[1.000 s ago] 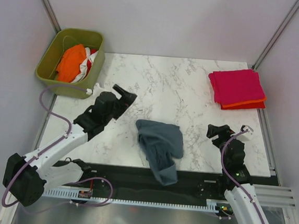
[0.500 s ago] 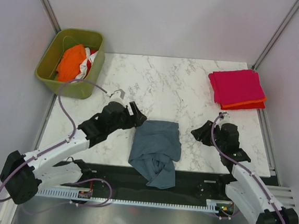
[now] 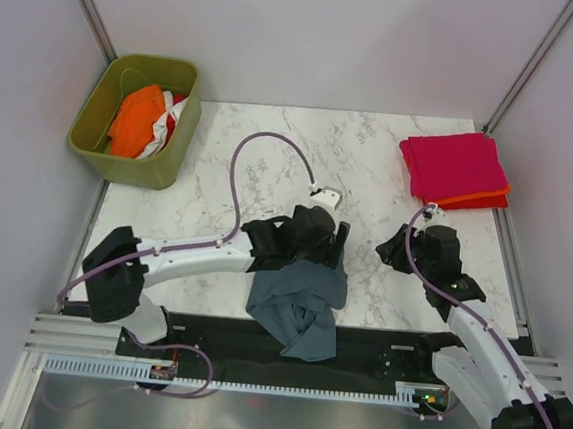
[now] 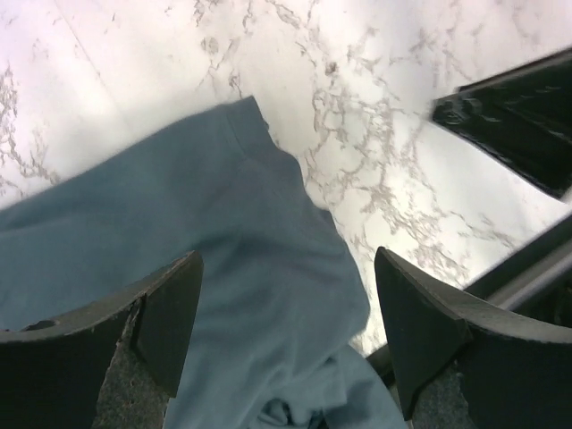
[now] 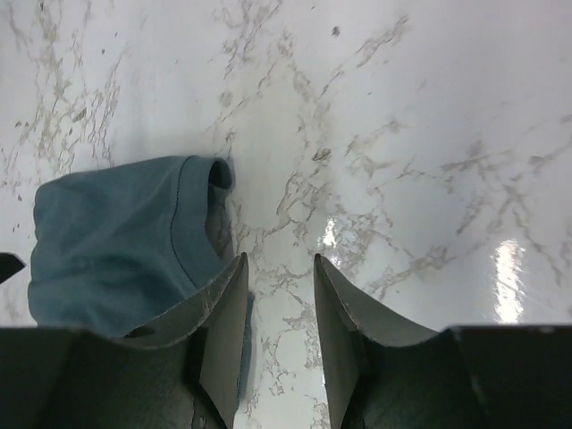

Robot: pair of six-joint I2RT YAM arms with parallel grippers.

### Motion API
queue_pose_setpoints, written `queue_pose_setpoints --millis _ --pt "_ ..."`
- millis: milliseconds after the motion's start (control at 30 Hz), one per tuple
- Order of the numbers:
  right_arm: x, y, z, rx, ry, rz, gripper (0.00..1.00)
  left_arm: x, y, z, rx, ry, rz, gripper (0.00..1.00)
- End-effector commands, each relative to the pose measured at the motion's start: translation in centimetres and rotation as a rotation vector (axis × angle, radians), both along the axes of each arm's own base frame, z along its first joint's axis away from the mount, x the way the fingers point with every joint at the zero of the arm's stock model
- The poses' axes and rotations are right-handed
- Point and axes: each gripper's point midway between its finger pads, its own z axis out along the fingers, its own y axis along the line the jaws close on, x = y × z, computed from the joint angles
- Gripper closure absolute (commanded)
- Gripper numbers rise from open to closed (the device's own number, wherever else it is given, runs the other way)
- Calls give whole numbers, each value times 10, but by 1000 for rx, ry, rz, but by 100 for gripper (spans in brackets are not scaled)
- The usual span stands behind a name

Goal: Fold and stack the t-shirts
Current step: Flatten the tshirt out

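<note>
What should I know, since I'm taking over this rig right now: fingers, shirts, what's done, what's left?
Left gripper: fingers wide open over the crumpled grey shirt, holding nothing.
Right gripper: fingers close together, empty, just right of that shirt.
Done: pink shirt folded on an orange-red one, far right.
Left: grey shirt, plus the shirts in the green bin.

The left end effector (image 4: 286, 268) holds its dark fingers (image 4: 429, 331) spread wide over the rumpled slate blue-grey t-shirt (image 4: 179, 223) on the white marbled tabletop (image 4: 402, 170). A black machine part (image 4: 509, 125) shows beyond the cloth.
</note>
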Motion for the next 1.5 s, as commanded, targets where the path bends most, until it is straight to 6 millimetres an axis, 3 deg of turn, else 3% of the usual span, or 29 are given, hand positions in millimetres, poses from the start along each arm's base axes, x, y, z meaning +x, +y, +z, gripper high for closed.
queue_pose_setpoints --millis 0,67,100,133,167,200,300,500,600,700,733,767,800,833,900,933,967,1033,1067,1133,1167,1200,1267,1467 --pt "6 -31 21 -61 -75 -181 57 24 -9 -9 160 -68 14 16" --pt "3 -42 32 -60 -125 -244 59 29 -10 -39 276 -40 20 17" --pt "0 -51 32 -78 -127 -287 62 35 -18 -33 277 -49 25 17" --pt "-2 -55 42 -73 -171 -308 62 39 -19 -38 303 -52 34 18" --pt "-5 -58 45 -72 -185 -317 62 39 -18 -56 358 -33 29 18" --pt "-7 -60 47 -67 -195 -329 62 43 -24 -53 354 -38 30 18" --pt "-12 -62 57 -25 -250 -353 62 46 -33 -69 390 -16 20 21" --pt "-15 -66 60 -18 -271 -378 62 48 -38 -85 430 26 17 59" --pt "-14 -62 59 -19 -255 -359 61 46 -29 -92 449 49 35 94" --pt "-12 -61 54 -25 -236 -350 57 46 -19 -73 408 38 79 98" --pt "-12 -59 49 -26 -224 -343 53 49 -15 -52 371 17 93 98" --pt "-11 -55 47 -21 -218 -322 39 53 -7 -40 348 14 109 98" --pt "-8 -44 49 10 -232 -265 36 56 -2 -28 319 12 114 98" --pt "-8 -36 41 11 -205 -218 34 54 2 9 222 -1 106 98" --pt "-7 -10 44 71 -216 -81 26 63 25 32 151 -2 130 98" --pt "-6 -3 38 76 -184 -42 24 60 31 48 90 3 107 98" --pt "-3 4 42 95 -194 -10 24 64 55 76 3 -30 136 98" --pt "-4 18 37 121 -156 65 24 57 72 101 -121 -30 109 98" --pt "-2 22 39 131 -169 92 26 59 102 115 -190 -58 150 98" --pt "-6 35 38 163 -152 167 28 53 122 119 -258 -37 160 98" --pt "-5 40 41 177 -166 193 29 56 142 108 -260 -26 204 98" --pt "-6 45 40 189 -156 216 31 51 153 116 -285 -52 213 98" --pt "-12 59 43 212 -163 286 33 49 171 99 -269 -41 256 98" --pt "-28 90 36 182 -132 411 34 41 187 79 -276 -6 303 98"
